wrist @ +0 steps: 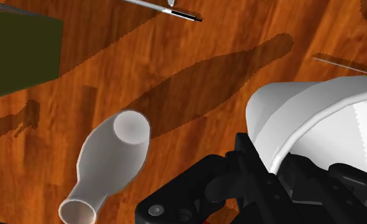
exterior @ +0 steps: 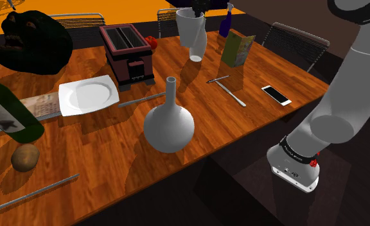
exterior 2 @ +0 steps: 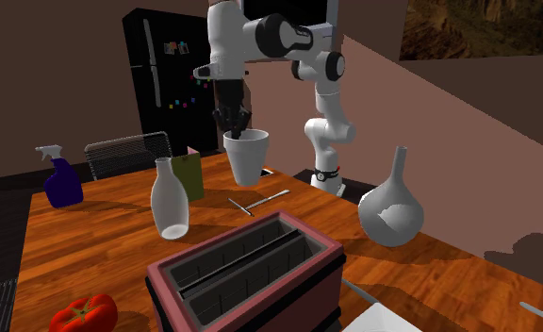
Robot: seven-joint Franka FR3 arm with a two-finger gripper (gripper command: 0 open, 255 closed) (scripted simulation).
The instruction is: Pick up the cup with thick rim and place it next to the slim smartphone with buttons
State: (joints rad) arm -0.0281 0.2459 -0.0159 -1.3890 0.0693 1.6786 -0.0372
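Glossy wooden table (exterior: 216, 122), tapered white cup (exterior: 190, 29)

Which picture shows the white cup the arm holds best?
The second exterior view: the whole cup shows, its rim clasped by the fingers. The shoulder view shows the cup far off, overlapping a white bottle. The wrist view shows part of its rim and wall.

Arm: your arm (exterior 2: 328, 127) rises tall and folds over at the top, wrist pointing down.
Gripper: your gripper (exterior 2: 235, 128) pinches the rim of the cup (exterior 2: 247, 158) between its fingers.
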